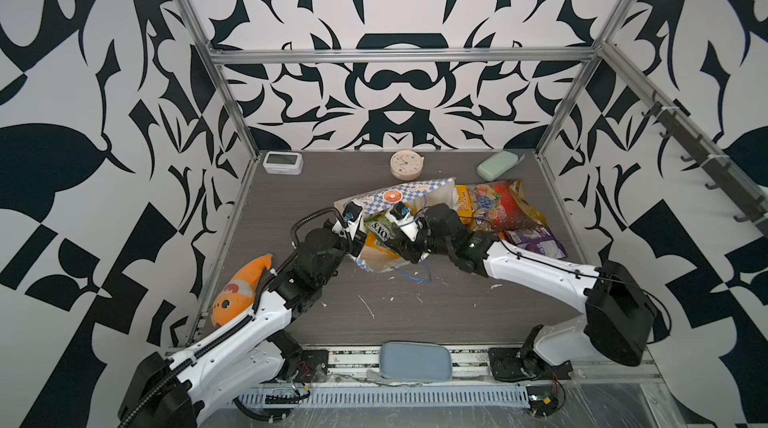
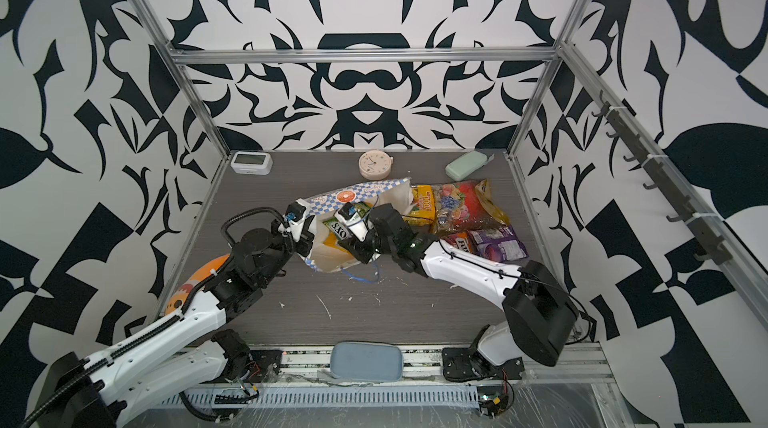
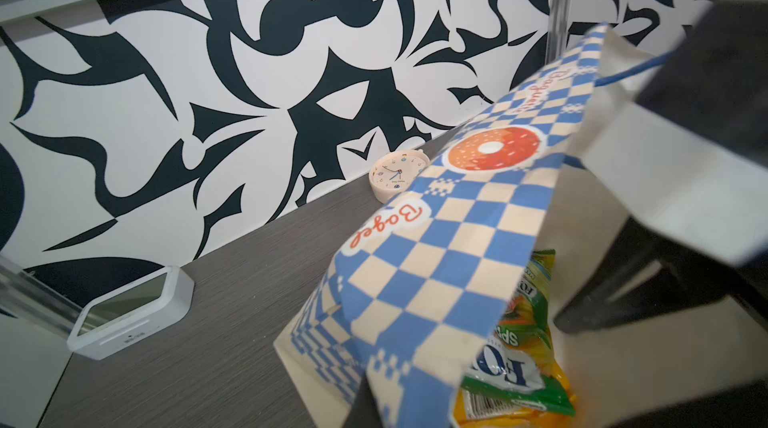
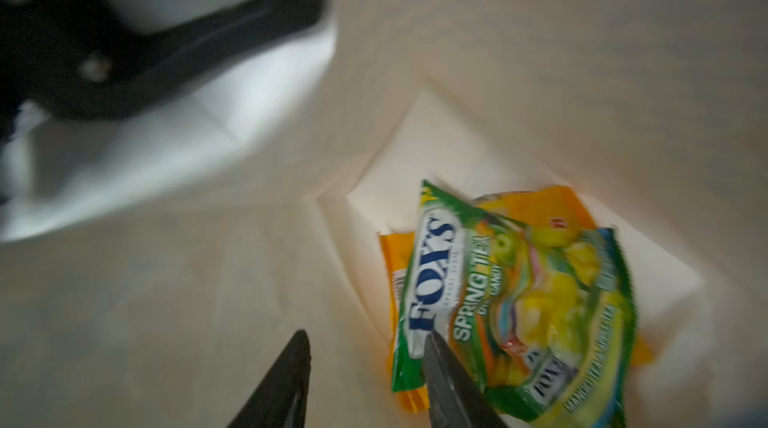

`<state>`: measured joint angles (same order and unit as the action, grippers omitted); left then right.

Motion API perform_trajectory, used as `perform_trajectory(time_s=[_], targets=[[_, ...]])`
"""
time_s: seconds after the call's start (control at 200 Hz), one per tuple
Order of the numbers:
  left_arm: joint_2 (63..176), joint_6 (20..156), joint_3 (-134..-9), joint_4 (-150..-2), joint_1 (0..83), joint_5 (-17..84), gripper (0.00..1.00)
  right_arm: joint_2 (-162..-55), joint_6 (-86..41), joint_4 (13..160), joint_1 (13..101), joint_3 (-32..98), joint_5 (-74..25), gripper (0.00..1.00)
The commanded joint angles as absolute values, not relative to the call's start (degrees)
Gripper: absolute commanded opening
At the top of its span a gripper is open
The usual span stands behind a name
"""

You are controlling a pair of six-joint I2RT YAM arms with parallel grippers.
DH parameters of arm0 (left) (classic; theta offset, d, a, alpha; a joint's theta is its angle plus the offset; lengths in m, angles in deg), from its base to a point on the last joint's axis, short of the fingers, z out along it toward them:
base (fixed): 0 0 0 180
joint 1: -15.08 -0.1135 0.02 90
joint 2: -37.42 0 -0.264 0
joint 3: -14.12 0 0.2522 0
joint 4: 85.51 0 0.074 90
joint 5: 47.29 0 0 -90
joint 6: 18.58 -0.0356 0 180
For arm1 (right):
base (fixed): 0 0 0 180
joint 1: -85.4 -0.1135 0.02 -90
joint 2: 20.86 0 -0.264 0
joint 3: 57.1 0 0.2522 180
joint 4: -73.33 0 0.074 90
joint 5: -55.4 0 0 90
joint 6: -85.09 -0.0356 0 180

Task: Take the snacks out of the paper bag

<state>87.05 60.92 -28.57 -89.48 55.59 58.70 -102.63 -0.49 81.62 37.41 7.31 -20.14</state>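
The paper bag (image 1: 399, 197) lies on its side mid-table, mouth toward the front. My left gripper (image 1: 355, 243) is shut on the bag's left rim, which fills the left wrist view (image 3: 436, 263). My right gripper (image 4: 368, 334) is inside the mouth, open, with nothing between its fingers. One fingertip (image 4: 434, 342) overlaps the edge of the green-yellow FOX'S packet (image 4: 519, 301), which lies on a yellow-orange packet (image 4: 540, 205) at the bag's bottom. Outside, to the bag's right, lie a yellow packet (image 1: 463, 199), the clear candy pack (image 1: 494, 201), a purple packet (image 1: 540, 241) and a pink-orange FOX'S packet (image 2: 457, 245).
A white digital clock (image 1: 282, 161), a round clock (image 1: 406, 164) and a mint green case (image 1: 496, 166) stand along the back wall. An orange plush fish (image 1: 241, 288) lies at the left edge under my left arm. A blue-grey pad (image 1: 415, 361) sits at the front rail.
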Motion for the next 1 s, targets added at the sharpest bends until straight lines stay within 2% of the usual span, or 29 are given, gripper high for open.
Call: perform_trajectory(time_s=[0.0,0.17,0.36,0.425,0.8,0.885,0.995], targets=[[84.17,61.46,-25.67,-88.47,55.67,54.37,0.0,-102.93,0.79,79.49,36.33,3.65,-24.13,0.48],[83.11,63.16,-24.95,-84.28,56.17,54.55,0.0,-103.89,-3.43,71.36,34.77,-1.09,-34.85,0.48],[83.43,63.79,-25.64,-84.29,56.39,56.42,0.0,-98.57,-3.31,64.45,34.25,-4.02,-36.59,0.5],[83.89,63.79,-25.9,-84.31,56.39,56.7,0.0,-94.06,-2.64,61.84,34.22,-6.31,-36.55,0.56],[85.65,65.25,-25.72,-86.66,56.39,57.87,0.0,-71.95,3.12,84.46,34.23,1.79,-32.09,0.61],[85.94,65.32,-25.74,-86.67,56.39,57.9,0.0,-70.96,4.3,87.42,34.18,3.42,-31.24,0.64],[86.2,65.08,-25.82,-87.48,56.39,58.0,0.0,-75.04,3.73,90.55,34.19,5.45,-31.92,0.64]])
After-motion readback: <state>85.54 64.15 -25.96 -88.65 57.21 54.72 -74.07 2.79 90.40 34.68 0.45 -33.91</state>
